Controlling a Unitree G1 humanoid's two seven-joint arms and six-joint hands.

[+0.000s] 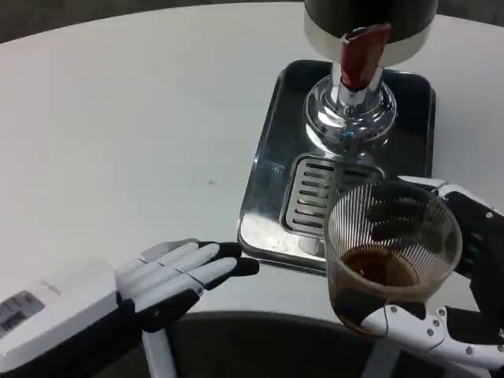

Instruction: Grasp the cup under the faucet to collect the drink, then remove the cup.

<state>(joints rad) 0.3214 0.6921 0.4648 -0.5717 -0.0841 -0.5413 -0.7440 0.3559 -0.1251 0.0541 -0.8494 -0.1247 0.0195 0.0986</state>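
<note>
Two hands are showing in the head view: the right hand (453, 291) is grasping the clear ribbed cup (391, 256), fingers wrapping its far and near sides, while the left hand (185, 276) is held open above the white desk (134, 126), fingers apart and holding nothing. The cup is carrying dark drink in its bottom and is held up in front and right of the faucet (362, 55), no longer under the spout. Tilting the cup while drawing it away could spill the drink, and squeezing the thin wall too hard could buckle it.
</note>
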